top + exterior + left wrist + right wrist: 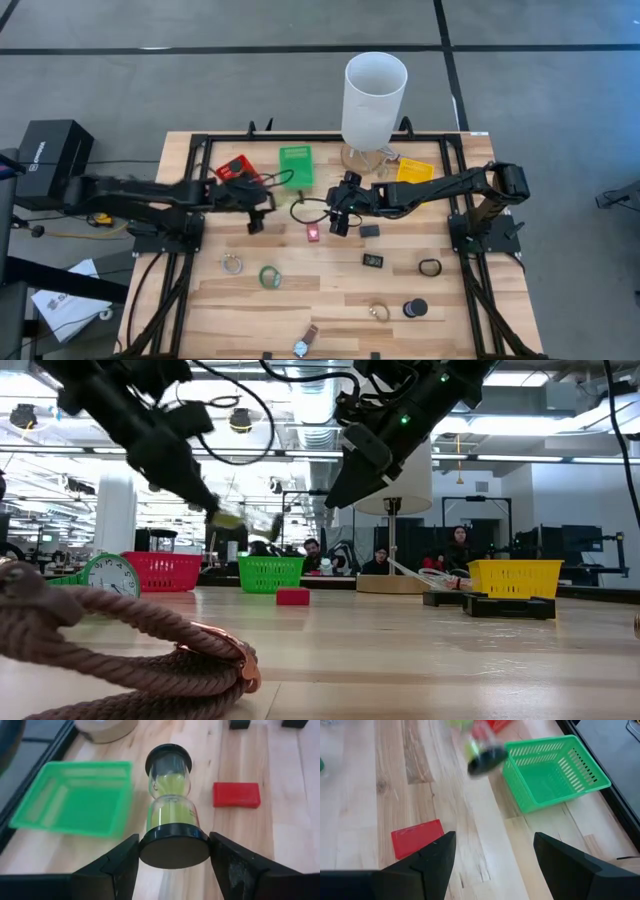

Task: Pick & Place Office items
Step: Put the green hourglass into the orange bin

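An hourglass (pixel 170 795) with black end caps and yellow-green sand hangs above the table, with my left gripper (pixel 174 851) shut on it just right of the red bin (pixel 237 168). In the low view the hourglass (pixel 240 520) is clear of the tabletop. A red block (pixel 313 233) lies flat on the wood at the table's middle. My right gripper (pixel 340 215) hovers open just beside and above the red block (pixel 417 837), touching nothing. The green bin (pixel 75 795) stands beyond the hourglass. My left gripper pinches the hourglass's near black end cap (pixel 150 852) between its two fingers, one on each side of the cap's rim. The fingers come slanting down from the table's left. The hourglass sticks out ahead of them, lifted clear of the table, its far cap (pixel 169 755) tilted downward.
A tall white cylinder (pixel 374 95) and a yellow bin (pixel 414 170) stand at the far edge. Small items lie across the near half: a green wristwatch, rings (pixel 232 265), black blocks (pixel 372 260), a black cylinder (pixel 415 307), a wristwatch (pixel 303 345).
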{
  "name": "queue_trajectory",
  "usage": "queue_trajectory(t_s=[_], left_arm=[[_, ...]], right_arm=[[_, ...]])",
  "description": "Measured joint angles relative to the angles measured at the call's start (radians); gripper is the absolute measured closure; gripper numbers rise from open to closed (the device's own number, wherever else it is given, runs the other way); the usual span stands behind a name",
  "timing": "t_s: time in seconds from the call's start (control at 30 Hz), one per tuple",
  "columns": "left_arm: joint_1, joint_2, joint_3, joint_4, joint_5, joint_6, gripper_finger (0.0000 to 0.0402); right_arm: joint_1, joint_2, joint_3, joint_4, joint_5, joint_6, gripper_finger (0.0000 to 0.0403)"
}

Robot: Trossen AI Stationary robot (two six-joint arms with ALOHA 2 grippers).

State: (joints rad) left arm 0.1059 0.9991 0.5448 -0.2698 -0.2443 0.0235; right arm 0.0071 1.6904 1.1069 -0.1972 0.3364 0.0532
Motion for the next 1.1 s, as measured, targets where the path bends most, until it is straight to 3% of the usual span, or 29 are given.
queue_trajectory(t_s=[0.23, 0.57, 0.77, 1.1], left_arm=[[0.017, -0.072, 0.201, -0.461, -0.102, -0.006, 0.0192], [0.164, 0.046, 0.404, -0.916, -0.108, -0.003, 0.0192], [0.225, 0.116, 0.405, -1.041, -0.074, -0.001, 0.0192], [0.314, 0.235, 0.406, -1.046, -0.079, 0.135, 0.0191]], right_arm=[[0.000, 0.000, 0.000, 0.015, -0.003, 0.000, 0.0143], [0.012, 0.000, 0.000, 0.018, -0.082, 0.000, 0.0143], [0.041, 0.000, 0.000, 0.018, -0.104, 0.000, 0.0143], [0.068, 0.000, 0.000, 0.018, -0.104, 0.000, 0.0143]])
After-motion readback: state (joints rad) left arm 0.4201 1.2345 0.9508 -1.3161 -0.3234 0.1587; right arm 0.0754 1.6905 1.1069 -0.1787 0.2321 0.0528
